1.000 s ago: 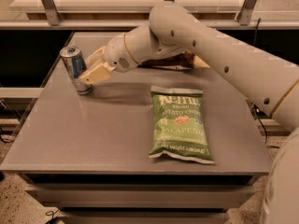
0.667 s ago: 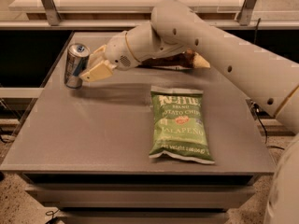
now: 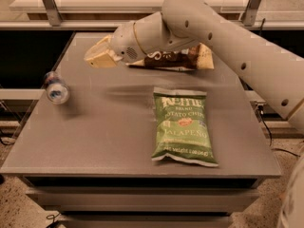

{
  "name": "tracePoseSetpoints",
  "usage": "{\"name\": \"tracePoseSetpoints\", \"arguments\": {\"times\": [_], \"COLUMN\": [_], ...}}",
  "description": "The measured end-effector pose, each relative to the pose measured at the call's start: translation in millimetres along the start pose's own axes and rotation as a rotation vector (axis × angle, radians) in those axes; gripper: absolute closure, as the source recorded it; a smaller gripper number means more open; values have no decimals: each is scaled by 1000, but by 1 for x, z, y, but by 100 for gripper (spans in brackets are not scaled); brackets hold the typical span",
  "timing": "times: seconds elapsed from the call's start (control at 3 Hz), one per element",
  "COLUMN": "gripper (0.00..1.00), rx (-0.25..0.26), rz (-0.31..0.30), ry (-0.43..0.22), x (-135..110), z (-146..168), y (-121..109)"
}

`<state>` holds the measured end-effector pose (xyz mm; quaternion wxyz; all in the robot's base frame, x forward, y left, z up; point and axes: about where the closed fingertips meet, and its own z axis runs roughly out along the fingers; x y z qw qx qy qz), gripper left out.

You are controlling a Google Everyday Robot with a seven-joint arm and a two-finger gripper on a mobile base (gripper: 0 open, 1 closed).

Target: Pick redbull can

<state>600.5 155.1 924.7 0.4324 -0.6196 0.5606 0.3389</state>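
The redbull can (image 3: pixel 56 90) is at the far left edge of the surface (image 3: pixel 109 141). It appears tipped onto its side with one round end towards the camera, though its exact pose is hard to make out. The pincer (image 3: pixel 97 56) hovers up and to the right of it, near the back of the surface and well apart from the can. It holds nothing, and it is shut. The arm (image 3: pixel 223 37) reaches in from the right, passing over a brown bag (image 3: pixel 190 61) that lies at the back. A green chip bag (image 3: pixel 183 127) lies flat near the middle, clear of the can.

The step in hand looks like regaining the can, since no grasp exists. To do it well, the pincer should probably open wide and come down across the can's round body from above, not push from the side. A can lying so close to the edge is likely to roll off at any nudge. Closing gently at mid-length would likely steady it before lifting.
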Motion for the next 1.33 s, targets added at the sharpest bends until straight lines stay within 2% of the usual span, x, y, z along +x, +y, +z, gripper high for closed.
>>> {"name": "tracePoseSetpoints", "arguments": {"times": [0.33, 1.0, 1.33], "gripper": [100, 100, 82], "rx": [18, -1, -5], "rz": [-14, -15, -16], "ry": [-19, -57, -57], "x": [-7, -13, -14], "z": [-13, -21, -19], "y": [-7, -13, -11]}}
